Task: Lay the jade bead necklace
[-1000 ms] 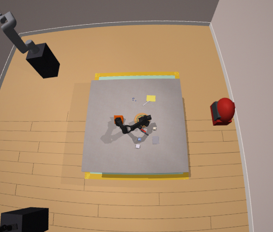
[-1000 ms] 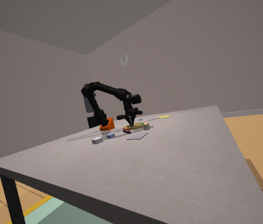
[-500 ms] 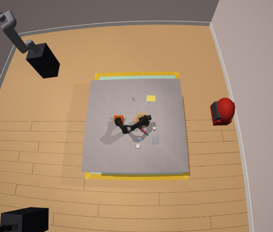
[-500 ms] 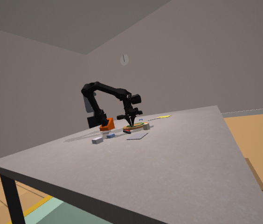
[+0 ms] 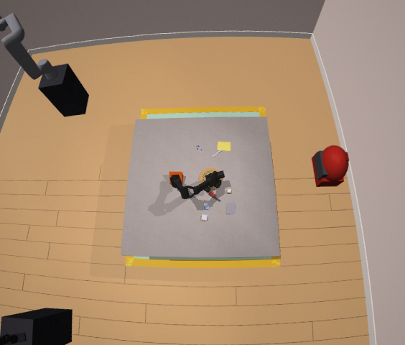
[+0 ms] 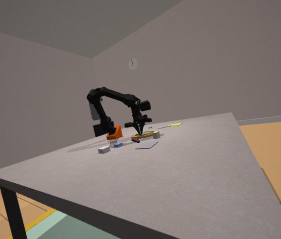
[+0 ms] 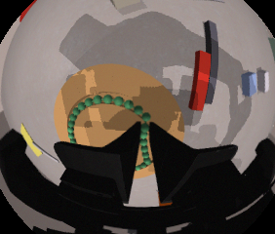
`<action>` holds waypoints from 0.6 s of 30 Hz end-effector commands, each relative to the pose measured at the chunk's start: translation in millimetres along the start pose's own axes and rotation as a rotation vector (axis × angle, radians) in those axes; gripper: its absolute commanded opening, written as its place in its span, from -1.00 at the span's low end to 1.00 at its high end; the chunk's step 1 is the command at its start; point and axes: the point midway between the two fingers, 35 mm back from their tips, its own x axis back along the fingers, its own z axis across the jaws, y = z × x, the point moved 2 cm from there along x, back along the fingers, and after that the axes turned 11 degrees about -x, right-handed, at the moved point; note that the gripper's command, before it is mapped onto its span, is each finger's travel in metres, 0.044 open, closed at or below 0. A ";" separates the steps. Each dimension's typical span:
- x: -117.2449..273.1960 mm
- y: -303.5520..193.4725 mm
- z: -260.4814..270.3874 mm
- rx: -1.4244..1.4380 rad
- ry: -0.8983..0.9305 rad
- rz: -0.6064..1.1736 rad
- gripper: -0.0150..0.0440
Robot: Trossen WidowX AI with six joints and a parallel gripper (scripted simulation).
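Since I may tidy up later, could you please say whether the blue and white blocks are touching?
Apart: the top view shows table between blue block and white block.

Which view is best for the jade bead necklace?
Wrist: the necklace shows bead by bead on the round board, though fingers hide part. Top: a small green arc, partly under the arm. Exterior: a thin green line, seen low.
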 end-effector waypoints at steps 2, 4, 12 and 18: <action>4.5 0.1 0.8 -0.001 0.003 -0.005 -0.49; 4.5 0.1 0.8 -0.001 0.003 -0.005 -0.49; 4.4 4.0 -7.3 0.000 0.003 -0.005 -0.49; -2.2 4.0 -7.3 0.000 0.003 -0.006 -0.49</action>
